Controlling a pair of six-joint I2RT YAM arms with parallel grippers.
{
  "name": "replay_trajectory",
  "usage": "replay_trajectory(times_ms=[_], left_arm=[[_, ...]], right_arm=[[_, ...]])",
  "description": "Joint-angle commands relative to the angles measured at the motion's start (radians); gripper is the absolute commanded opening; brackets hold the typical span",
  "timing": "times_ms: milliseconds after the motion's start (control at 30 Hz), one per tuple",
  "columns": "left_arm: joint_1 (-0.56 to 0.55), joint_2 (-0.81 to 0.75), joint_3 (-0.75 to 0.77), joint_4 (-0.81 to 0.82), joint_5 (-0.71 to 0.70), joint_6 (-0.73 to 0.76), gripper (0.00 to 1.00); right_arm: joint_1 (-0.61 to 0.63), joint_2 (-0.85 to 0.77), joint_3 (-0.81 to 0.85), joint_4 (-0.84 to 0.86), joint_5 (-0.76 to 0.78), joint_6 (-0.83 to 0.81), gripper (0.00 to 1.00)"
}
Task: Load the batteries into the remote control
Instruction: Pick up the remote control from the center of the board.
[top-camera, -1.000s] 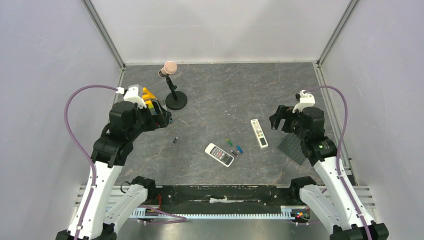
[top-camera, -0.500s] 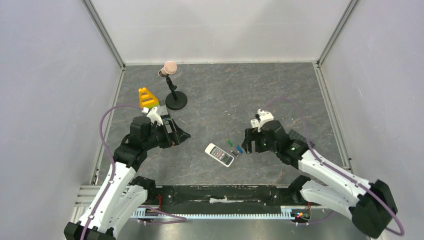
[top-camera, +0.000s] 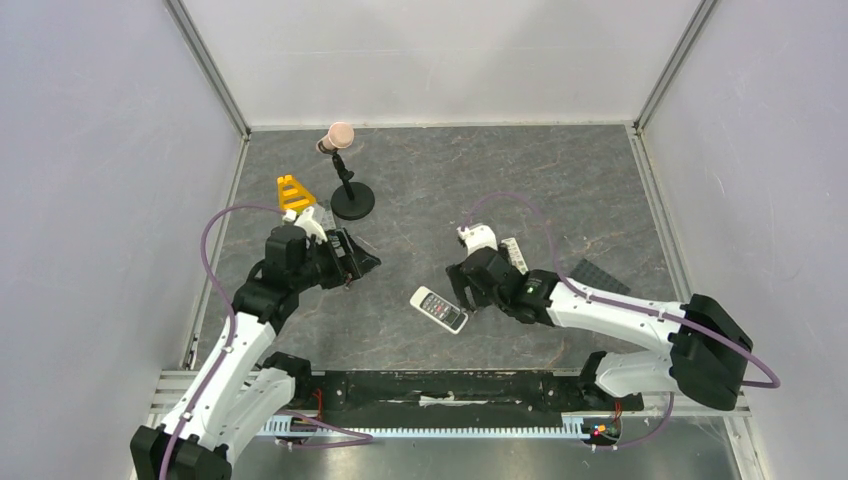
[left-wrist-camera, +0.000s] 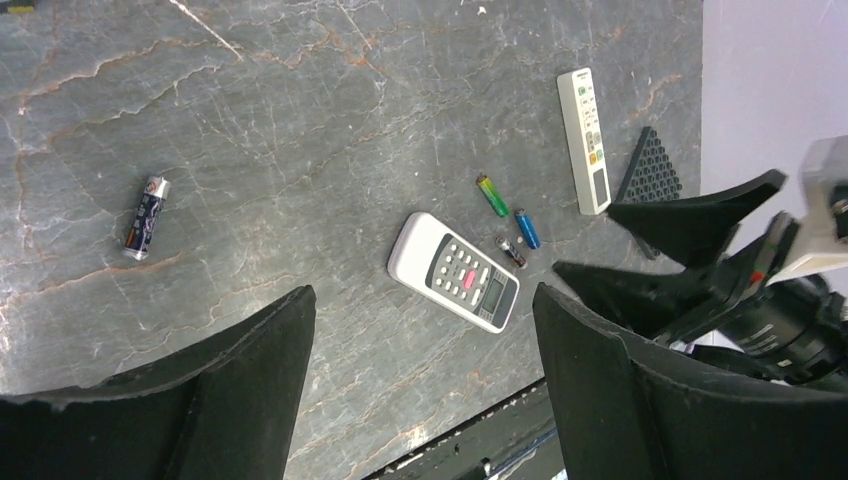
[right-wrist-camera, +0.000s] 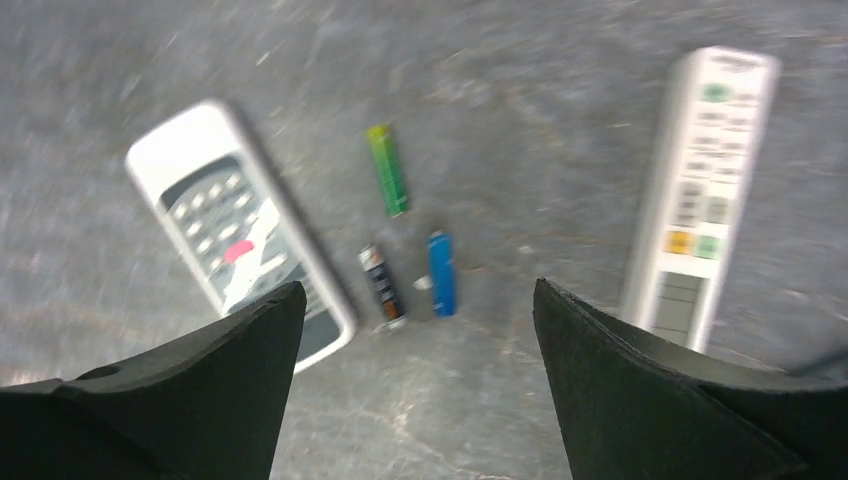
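Right wrist view motion-blurred, button print unreadable. Top view: right gripper (right-wrist-camera: 417, 288) hides battery cluster and part of slim white remote (left-wrist-camera: 583, 140). Near table centre, remote control (left-wrist-camera: 454, 285) lies button face up, back hidden. Just right of it: green battery (right-wrist-camera: 387, 183), blue battery (right-wrist-camera: 441, 273), dark battery (right-wrist-camera: 382, 284), framed between wide-spread, empty right jaws. Well left, lone battery (left-wrist-camera: 146, 217). Left of remote control, left gripper (top-camera: 362, 264), jaws spread, empty.

Top cam is set high at near edge, faced down over whole table (top-camera: 560, 170). Wrist cams are aimed down, L from left, R closer; remote (left-wrist-camera: 454, 285) & batteries (right-wrist-camera: 441, 273) are shared by both.
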Motion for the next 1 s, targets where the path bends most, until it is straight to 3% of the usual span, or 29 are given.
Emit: replay_trajectory(times_ms=[0,433,600,833,967], left_arm=[[-0.007,0.026,0.05,0.072,0.004,-0.024,0.85],[-0.013,0.049,0.045,0.074,0.013,0.0,0.84],[-0.013,0.055,0.048,0.068,0.013,0.022,0.84],[-0.013,0.058,0.052,0.065,0.008,0.043,0.84],[-0.013,0.061,0.055,0.062,0.002,0.051,0.83]], right_arm=[[-0.066,-0.002,0.086,-0.107,0.283,0.123,0.87],[-0.377,0.05,0.044,-0.154,0.06,0.015,0.87],[-0.413,0.112,0.046,-0.174,-0.029,-0.044,0.85],[-0.427,0.161,0.023,-0.188,-0.093,-0.071,0.71],[-0.431,0.165,0.007,-0.182,-0.099,-0.079,0.7]])
